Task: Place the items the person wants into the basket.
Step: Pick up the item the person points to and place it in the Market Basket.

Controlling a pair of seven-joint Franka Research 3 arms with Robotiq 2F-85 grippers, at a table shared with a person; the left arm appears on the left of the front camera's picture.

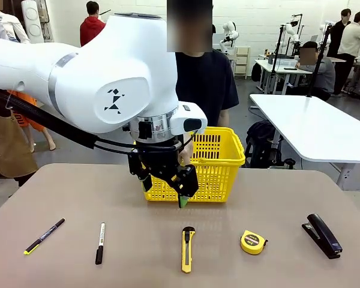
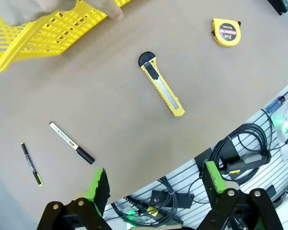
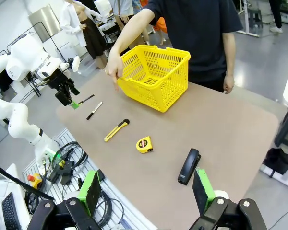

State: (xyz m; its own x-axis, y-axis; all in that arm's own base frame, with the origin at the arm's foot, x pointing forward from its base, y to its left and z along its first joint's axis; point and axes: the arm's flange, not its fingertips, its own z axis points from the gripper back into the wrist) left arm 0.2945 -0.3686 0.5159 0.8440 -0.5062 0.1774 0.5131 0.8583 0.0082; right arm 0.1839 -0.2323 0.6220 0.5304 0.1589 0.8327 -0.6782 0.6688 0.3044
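Left claw (image 1: 165,187) is hanging wide open and empty at frame centre of the front view, just in front of the yellow basket (image 1: 219,157). Right claw (image 3: 146,189) is also gaping wide with nothing in it at the bottom edge of its wrist view. Utility knife (image 1: 188,249), tape measure (image 1: 252,242) and stapler (image 1: 323,235) are lying on the worktop (image 1: 108,198) lower centre to lower right, black-and-yellow marker pen (image 1: 44,236) and white-and-black marker pen (image 1: 99,243) lower left, while the person (image 1: 207,78) is standing behind the basket, resting one hand (image 3: 114,64) on its rim.
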